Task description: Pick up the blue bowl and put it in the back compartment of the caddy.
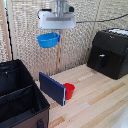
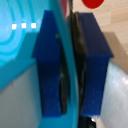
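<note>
Caddy (image 1: 20, 95): black fabric bin with dark rim edging at the exterior view's left, split by a dividing wall; the back compartment (image 1: 12, 75) is the section farther from that camera.
Blue bowl (image 1: 48, 40): held in the air, well above the worktop (image 1: 95, 100), tilted, hanging from the hand by its rim.
Hand (image 1: 56, 34): closed on the bowl's rim; in the wrist view the blue pads (image 2: 50, 65) sit either side of the thin wall.
Dark-blue panel (image 1: 52, 88): stands on edge just beside the caddy.
Red cup (image 1: 69, 90): on the worktop, just beside the panel.
Black box (image 1: 107, 52): at the exterior view's right, on the worktop.
</note>
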You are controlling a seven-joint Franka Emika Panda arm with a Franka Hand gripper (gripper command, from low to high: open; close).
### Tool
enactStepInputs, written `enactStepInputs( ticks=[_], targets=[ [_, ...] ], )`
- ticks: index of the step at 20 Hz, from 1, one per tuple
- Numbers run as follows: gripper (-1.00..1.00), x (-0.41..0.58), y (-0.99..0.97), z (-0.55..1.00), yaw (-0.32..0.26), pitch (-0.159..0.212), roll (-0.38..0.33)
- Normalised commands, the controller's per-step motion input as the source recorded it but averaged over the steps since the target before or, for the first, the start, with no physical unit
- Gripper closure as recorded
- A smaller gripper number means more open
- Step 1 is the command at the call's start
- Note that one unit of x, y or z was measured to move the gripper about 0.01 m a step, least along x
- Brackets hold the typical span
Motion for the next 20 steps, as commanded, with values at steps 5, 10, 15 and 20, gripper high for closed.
enactStepInputs(
  ticks=[5,10,15,20],
  targets=[
    [1.00,0.109,0.91,0.35,0.001,0.000,0.004],
    [1.00,0.267,0.92,0.04,0.009,0.000,0.000],
    [1.00,0.352,0.91,-0.02,0.007,0.000,-0.011],
    [1.00,0.375,0.91,-0.12,0.008,0.000,-0.036]
  ],
)
